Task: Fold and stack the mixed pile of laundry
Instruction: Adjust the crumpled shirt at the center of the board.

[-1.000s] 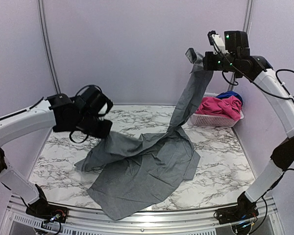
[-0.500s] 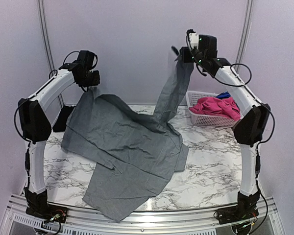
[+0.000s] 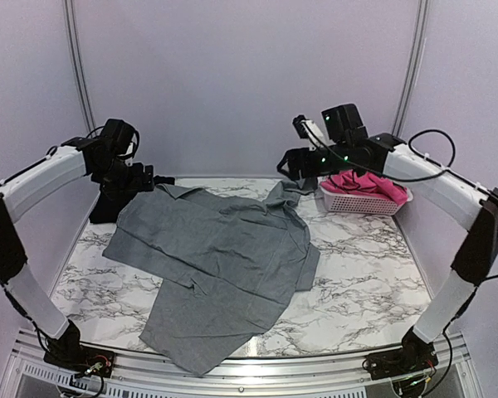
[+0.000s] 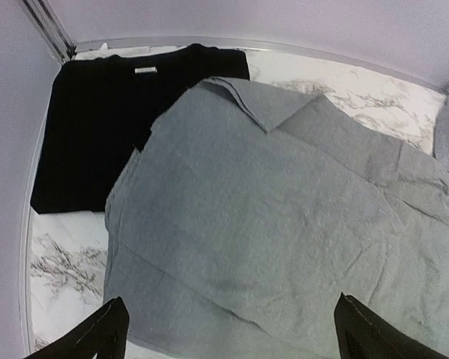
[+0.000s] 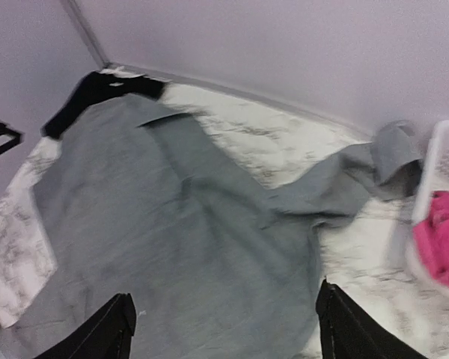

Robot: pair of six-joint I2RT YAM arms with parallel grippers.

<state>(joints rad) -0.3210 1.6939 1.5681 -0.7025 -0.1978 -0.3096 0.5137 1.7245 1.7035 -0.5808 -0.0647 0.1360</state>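
A large grey garment (image 3: 224,257) from the laundry pile lies spread across the marble table, one end trailing toward the basket. A folded black cloth (image 3: 108,203) lies at the back left, partly under the grey garment's edge. My left gripper (image 3: 160,179) hovers open above the garment's back-left corner, holding nothing. The left wrist view shows the left gripper (image 4: 230,299) over grey garment (image 4: 269,224) and black cloth (image 4: 90,134). My right gripper (image 3: 289,162) hangs open above the garment's back-right end. In its wrist view, the right gripper (image 5: 224,292) is empty above the grey garment (image 5: 172,224).
A white lattice basket (image 3: 357,203) stands at the back right with a bright pink piece (image 3: 361,184) in it, close under the right arm. In the right wrist view, basket (image 5: 443,161) and pink piece (image 5: 441,239) are at the right edge. The grey garment's front corner overhangs the near table edge (image 3: 257,352).
Both grippers opened and let go of the grey garment, which dropped from hanging to lying spread on the table. The right arm came down toward the back of the table.
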